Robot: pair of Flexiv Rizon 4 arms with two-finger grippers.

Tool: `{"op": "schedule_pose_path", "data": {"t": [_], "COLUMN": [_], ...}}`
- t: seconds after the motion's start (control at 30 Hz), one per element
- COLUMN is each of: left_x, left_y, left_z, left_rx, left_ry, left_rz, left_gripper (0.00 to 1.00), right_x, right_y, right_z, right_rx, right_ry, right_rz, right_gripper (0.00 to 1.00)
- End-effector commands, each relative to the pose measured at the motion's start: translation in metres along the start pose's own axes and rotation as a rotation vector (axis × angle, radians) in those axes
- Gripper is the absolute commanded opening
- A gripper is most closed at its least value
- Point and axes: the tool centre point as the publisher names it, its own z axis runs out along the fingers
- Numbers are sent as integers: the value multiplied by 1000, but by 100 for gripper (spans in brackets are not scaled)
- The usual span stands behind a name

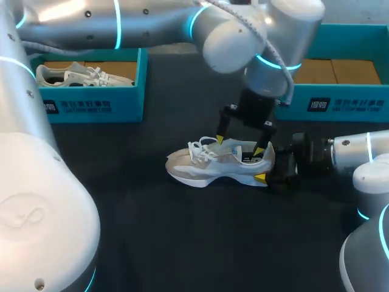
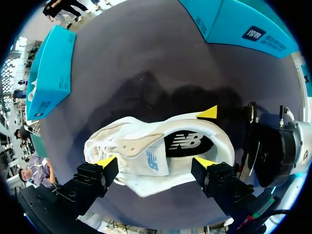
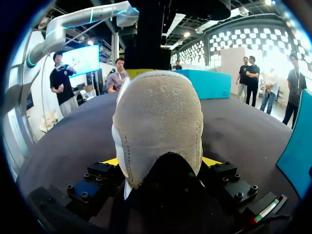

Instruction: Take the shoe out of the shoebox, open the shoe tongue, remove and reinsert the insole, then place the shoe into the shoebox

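Note:
A white and beige shoe (image 1: 213, 164) lies on its sole at the middle of the black table. My right gripper (image 1: 268, 167) comes in from the right and is shut on its heel (image 3: 158, 126), one yellow tip pressed to each side. My left gripper (image 1: 239, 146) hangs over the shoe's mouth, open, one finger by the laces and the other at the heel end of the opening. In the left wrist view the tongue (image 2: 151, 160) lies folded back between those fingers (image 2: 105, 162). The dark insole (image 2: 187, 142) shows inside the shoe.
A teal shoebox (image 1: 91, 108) at the back left holds a second white shoe (image 1: 79, 75). Another teal shoebox (image 1: 340, 104) stands at the back right, close behind my left wrist. Bare black tabletop (image 1: 182, 231) stretches in front of the shoe.

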Motion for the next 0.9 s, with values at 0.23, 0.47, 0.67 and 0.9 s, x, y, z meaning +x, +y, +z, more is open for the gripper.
{"op": "schedule_pose_path", "data": {"t": [0.23,0.47,0.67,0.9], "left_x": [-1,-4,-9,-19], "left_y": [-4,0,5,11], "left_z": [10,19,23,17], "left_rx": [-30,-44,-44,-36], "left_ry": [-28,-46,-70,-76], "left_rz": [-23,-27,-31,-48], "left_gripper": [100,100,100,100], "right_x": [0,0,0,0], "right_y": [1,1,1,1], "right_z": [1,1,1,1], "right_rx": [5,5,5,5], "right_ry": [-1,-1,-1,-1], "right_rz": [1,1,1,1], "right_gripper": [0,0,0,0]}}
